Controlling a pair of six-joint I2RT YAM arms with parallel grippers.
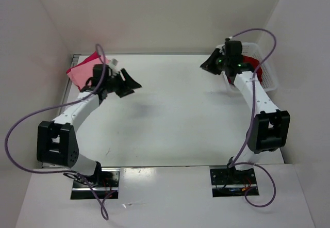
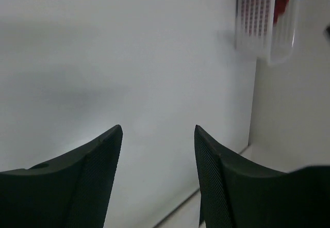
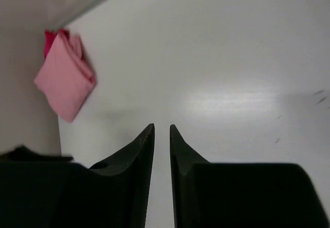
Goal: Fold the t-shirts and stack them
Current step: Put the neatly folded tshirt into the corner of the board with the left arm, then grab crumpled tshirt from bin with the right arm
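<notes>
T-shirts (image 1: 81,73), two stacked, one in basket (image 1: 270,78)

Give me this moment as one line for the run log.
left gripper open, empty | right gripper narrowly open, empty | light pink shirt on crimson shirt, far-left corner | dark red shirt in basket

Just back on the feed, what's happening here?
Neither arm holds anything. The left gripper hovers with jaws wide open beside the folded salmon pink t-shirt stacked on the crimson-pink t-shirt in the far left corner. The right gripper, jaws barely apart, is by the white basket, where the dark red t-shirt lies.
</notes>
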